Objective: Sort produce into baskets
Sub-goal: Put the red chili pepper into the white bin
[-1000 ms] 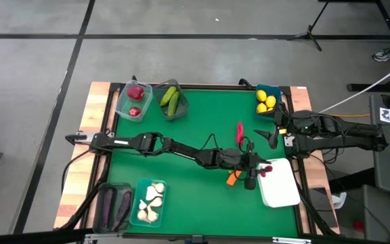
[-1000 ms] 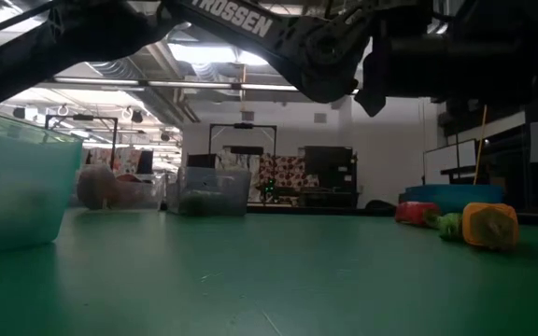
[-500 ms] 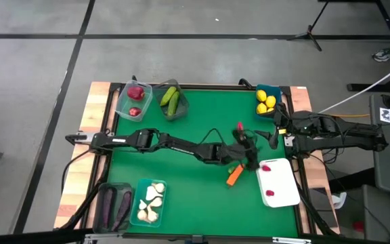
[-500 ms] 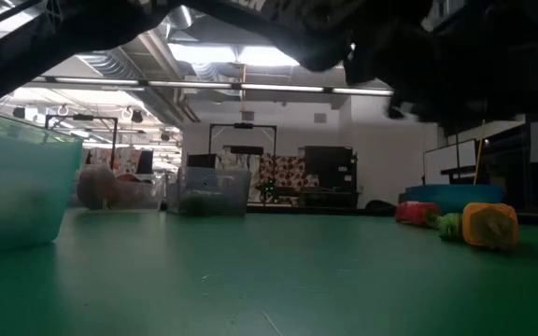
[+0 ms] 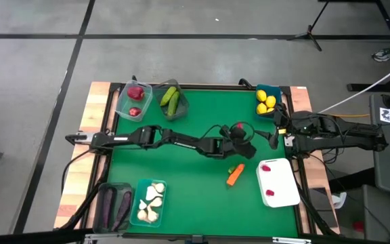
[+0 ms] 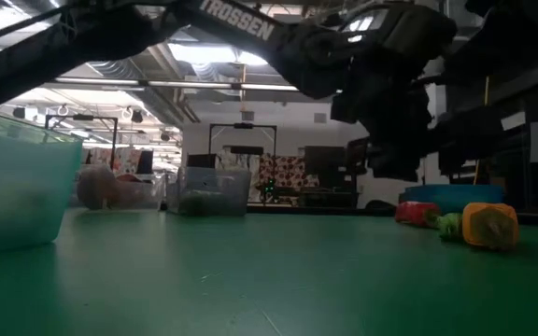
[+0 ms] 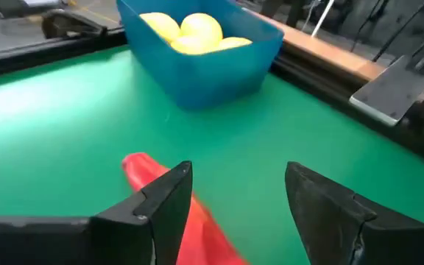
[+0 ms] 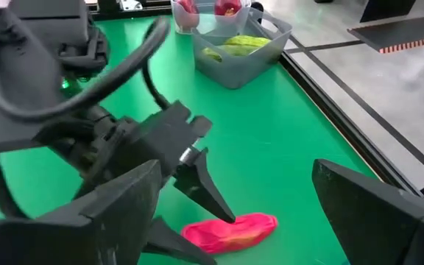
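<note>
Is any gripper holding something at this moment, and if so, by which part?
Nothing is held. The left gripper hangs open over the red pepper; the right gripper waits open at the table's right edge.

Left hand (image 5: 241, 135) reaches mid-table, fingers spread; right hand (image 5: 271, 137) waits, fingers apart.

- Green tabletop (image 5: 181, 169), wooden edges.
- Far side: clear tub (image 5: 133, 101), grey tub (image 5: 173, 103), blue tub (image 5: 267, 102).
- Near side: teal tub (image 5: 112, 204) with garlic, clear tub with eggplants.
- White tray (image 5: 279, 183) at right.
- Loose: orange carrot (image 5: 234, 175), red pepper (image 5: 238, 128).
</note>
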Robot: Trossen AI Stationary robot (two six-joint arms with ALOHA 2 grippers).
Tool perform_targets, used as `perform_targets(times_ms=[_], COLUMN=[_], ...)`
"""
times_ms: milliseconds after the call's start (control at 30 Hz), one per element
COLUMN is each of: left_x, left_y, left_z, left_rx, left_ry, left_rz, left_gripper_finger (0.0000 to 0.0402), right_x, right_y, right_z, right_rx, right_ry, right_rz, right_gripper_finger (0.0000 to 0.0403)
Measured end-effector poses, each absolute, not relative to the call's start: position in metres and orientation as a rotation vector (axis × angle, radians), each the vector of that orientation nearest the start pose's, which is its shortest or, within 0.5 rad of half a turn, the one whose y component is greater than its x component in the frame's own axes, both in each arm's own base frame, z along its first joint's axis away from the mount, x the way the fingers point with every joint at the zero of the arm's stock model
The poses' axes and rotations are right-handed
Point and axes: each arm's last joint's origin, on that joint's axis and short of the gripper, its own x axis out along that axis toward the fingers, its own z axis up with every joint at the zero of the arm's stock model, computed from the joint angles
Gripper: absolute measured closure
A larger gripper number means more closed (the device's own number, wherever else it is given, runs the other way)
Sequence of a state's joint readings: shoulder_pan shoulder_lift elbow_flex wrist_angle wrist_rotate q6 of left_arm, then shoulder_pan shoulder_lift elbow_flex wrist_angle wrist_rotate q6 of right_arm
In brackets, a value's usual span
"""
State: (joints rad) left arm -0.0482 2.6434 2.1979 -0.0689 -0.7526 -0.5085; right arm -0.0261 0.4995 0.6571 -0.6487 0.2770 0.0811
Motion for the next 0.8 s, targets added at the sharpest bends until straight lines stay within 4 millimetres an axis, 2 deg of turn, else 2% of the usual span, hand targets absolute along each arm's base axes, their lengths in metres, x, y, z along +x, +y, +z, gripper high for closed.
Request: perform_targets(times_ms=[133, 300, 567, 800], left_x=[0.578, 0.579, 0.579, 0.579], left_y=[0.003, 0.006, 0.007, 0.007], left_z=[0.128, 0.105, 0.091, 0.088], left_rx=[-0.302, -0.289, -0.307, -0.319], left_ry=[0.291, 0.323, 0.335, 0.371], left_rz=[0.783, 0.794, 0.801, 0.773], left_gripper_finger=[0.0188, 0.0188, 0.0188, 0.0188], right_x=[0.105, 0.105, 0.105, 0.104], right_y=[-0.011, -0.011, -0.011, -0.011], right_z=[0.282, 0.282, 0.282, 0.282], right_rx=[0.017, 0.017, 0.016, 0.017], right_ry=[0.478, 0.481, 0.482, 0.484], right_rz=[-0.317, -0.317, -0.318, -0.315], right_gripper_finger=[0.0052, 0.0052, 0.0052, 0.0052])
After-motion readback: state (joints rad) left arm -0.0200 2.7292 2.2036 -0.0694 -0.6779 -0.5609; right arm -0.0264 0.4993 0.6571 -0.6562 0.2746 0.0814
